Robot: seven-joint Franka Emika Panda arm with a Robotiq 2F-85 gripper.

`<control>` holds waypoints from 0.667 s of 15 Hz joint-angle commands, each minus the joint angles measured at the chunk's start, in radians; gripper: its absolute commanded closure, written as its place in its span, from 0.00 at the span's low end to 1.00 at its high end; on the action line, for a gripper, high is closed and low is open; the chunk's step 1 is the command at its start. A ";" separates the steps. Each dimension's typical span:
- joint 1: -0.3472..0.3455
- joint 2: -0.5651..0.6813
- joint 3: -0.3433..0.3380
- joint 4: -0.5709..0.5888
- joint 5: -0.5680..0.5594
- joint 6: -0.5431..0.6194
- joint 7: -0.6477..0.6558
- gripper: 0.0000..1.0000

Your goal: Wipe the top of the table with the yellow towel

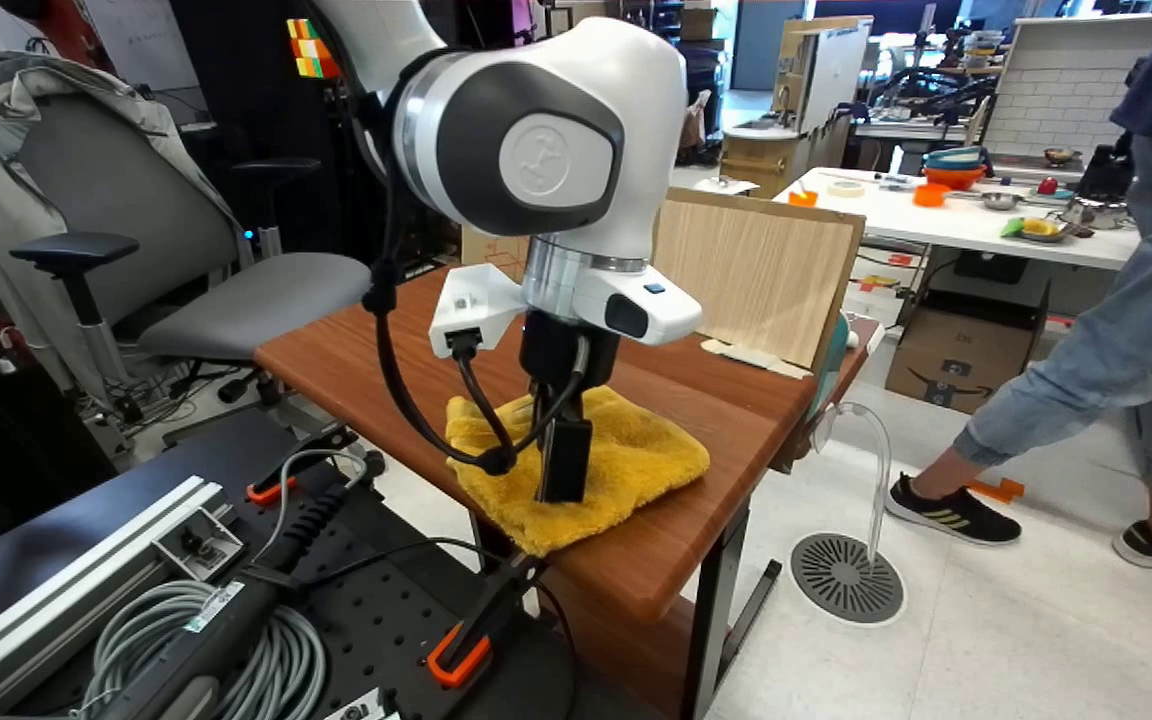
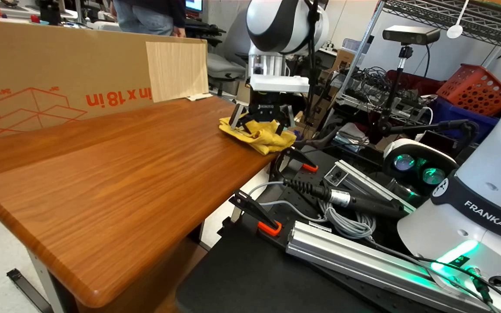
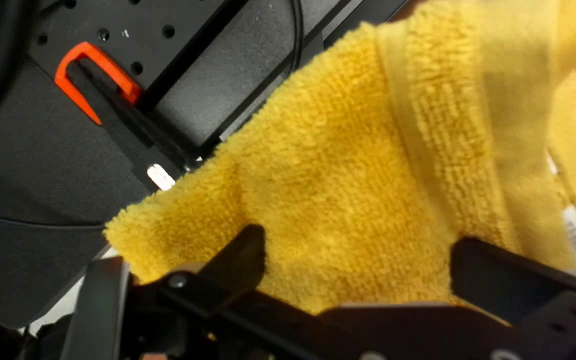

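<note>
In an exterior view, I look obliquely down on the near corner of the worktop (image 1: 746, 425), the arm (image 1: 551, 150) large in the middle. In an exterior view, I look lengthwise along the worktop, the robot base (image 2: 442, 221) close at right and the hand (image 2: 262, 124) farther off. Both exterior views share the hand and the towel (image 1: 641, 455), seen from opposite ends. In the wrist view, I look down on the towel and a clamp (image 3: 128, 134) at close range; both exterior views include them.
</note>
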 commanded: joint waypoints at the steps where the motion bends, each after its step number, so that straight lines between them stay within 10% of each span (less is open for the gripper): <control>1: 0.084 -0.041 0.023 -0.072 -0.060 0.069 -0.035 0.00; 10: 0.248 -0.077 0.193 -0.009 -0.045 0.070 -0.043 0.00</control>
